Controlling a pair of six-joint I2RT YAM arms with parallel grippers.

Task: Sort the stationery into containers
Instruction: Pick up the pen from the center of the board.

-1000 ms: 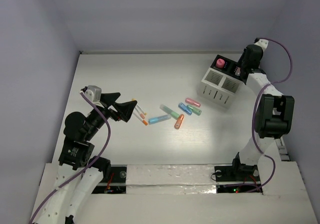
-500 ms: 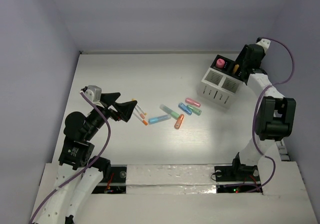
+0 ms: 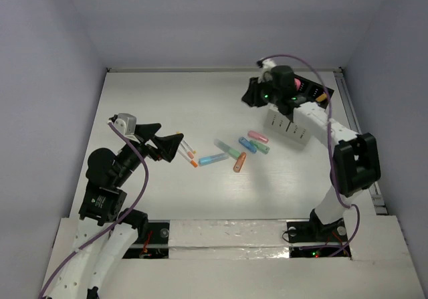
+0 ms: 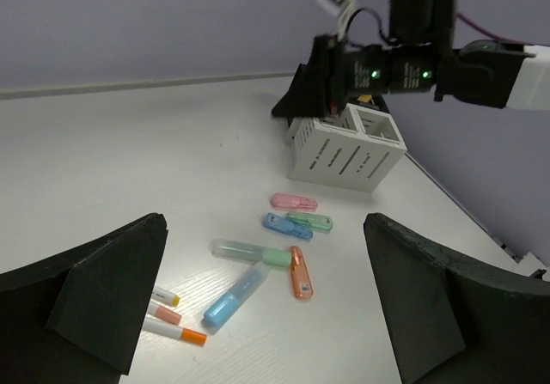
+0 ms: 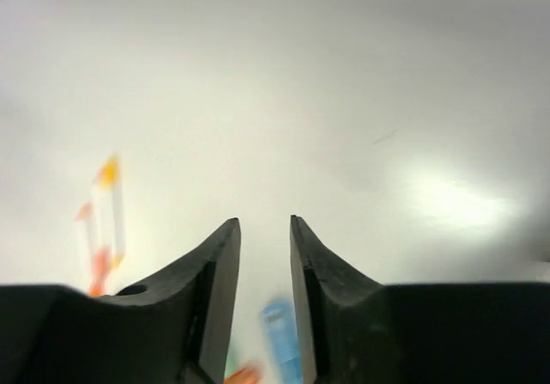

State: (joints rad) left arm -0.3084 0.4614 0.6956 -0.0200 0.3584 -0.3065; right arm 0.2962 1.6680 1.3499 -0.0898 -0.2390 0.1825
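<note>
Right gripper point(image 5: 265, 255) hangs over bare table point(image 3: 167, 98) left of the organizer point(image 3: 289, 126), fingers narrowly parted, empty. Left gripper point(image 4: 266, 302), wide open, holds nothing above the sticks point(image 4: 172, 320); capsules point(image 3: 237, 153) lie mid-table.

In the top view the right arm point(image 3: 289, 93) covers the white vented part of the organizer point(image 3: 289, 125), hiding a little of the black section point(image 3: 311, 91) and all but a sliver of the pink cylinder point(image 3: 295, 83).

The right gripper point(image 5: 265, 255) shows a narrow gap in its wrist view, with nothing visible between the fingers. That view is blurred: the sticks point(image 5: 103, 221) are orange-tipped smears, and a blue piece point(image 5: 279, 337) is cut off by the bottom edge.

The left gripper's point(image 4: 266, 298) fingers run off the frame in its wrist view, but their tips are seen. The sticks point(image 4: 172, 320) there are partly behind the left finger point(image 4: 103, 289); there may be three.
</note>
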